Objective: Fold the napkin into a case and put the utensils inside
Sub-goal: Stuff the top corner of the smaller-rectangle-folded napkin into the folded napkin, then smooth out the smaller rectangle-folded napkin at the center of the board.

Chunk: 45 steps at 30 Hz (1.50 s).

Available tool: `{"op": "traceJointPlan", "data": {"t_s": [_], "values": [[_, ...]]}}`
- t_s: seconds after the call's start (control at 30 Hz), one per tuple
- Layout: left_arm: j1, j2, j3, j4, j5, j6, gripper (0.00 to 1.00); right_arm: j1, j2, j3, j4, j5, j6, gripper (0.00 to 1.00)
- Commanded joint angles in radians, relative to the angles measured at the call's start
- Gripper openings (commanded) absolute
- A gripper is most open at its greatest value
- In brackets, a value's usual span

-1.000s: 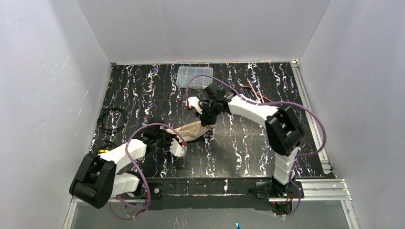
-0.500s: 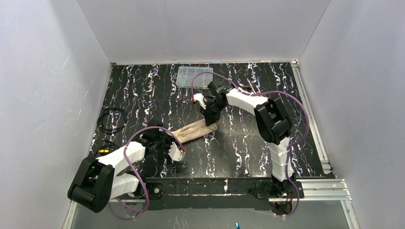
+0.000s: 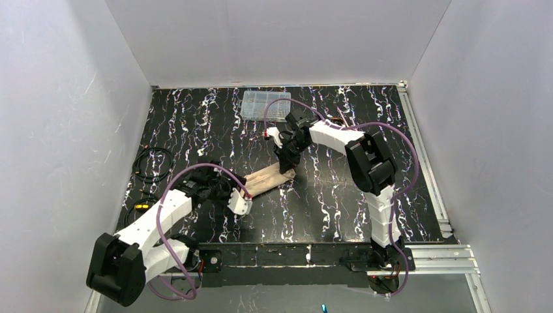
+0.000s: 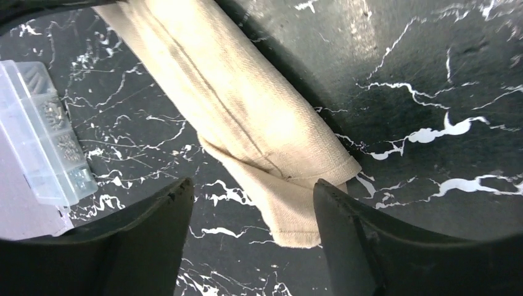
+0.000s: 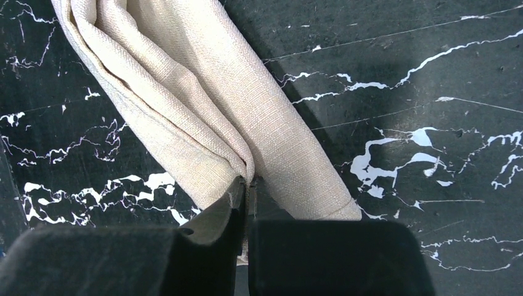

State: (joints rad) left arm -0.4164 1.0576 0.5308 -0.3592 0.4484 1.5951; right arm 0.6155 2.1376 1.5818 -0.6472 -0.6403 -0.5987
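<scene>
Right gripper pinched shut on the folded beige-tan cloth napkin; left gripper spread open over its other end.

The napkin lies on the black, white-veined marble-pattern table as a narrow layered strip. In the top view its long axis runs diagonally, from near-left by the left arm to far-right under the right arm. At the far-right end the right fingers meet on a crease between two rolled layers of cloth. At the near-left end the left fingers stand apart on either side of the strip's tip, clamping nothing; there a loose lower layer pokes out past the hemmed upper one. A clear plastic compartment box sits well apart, toward the table's far edge.
</scene>
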Motion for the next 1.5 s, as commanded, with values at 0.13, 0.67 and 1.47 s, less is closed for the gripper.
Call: {"op": "traceJointPlan", "data": {"t_s": [0.13, 0.67, 1.47], "values": [[-0.004, -0.042, 0.130, -0.286, 0.121, -0.136, 0.73, 0.008, 0.007, -0.014, 0.013, -0.034, 0.010, 0.08], [-0.056, 0.392, 0.395, 0.101, 0.055, -0.866, 0.79, 0.017, -0.033, -0.048, 0.031, -0.073, 0.043, 0.08], [-0.060, 0.629, 0.522, -0.102, 0.168, -0.800, 0.67, 0.009, -0.224, -0.366, 0.476, -0.244, 0.366, 0.06]]}}
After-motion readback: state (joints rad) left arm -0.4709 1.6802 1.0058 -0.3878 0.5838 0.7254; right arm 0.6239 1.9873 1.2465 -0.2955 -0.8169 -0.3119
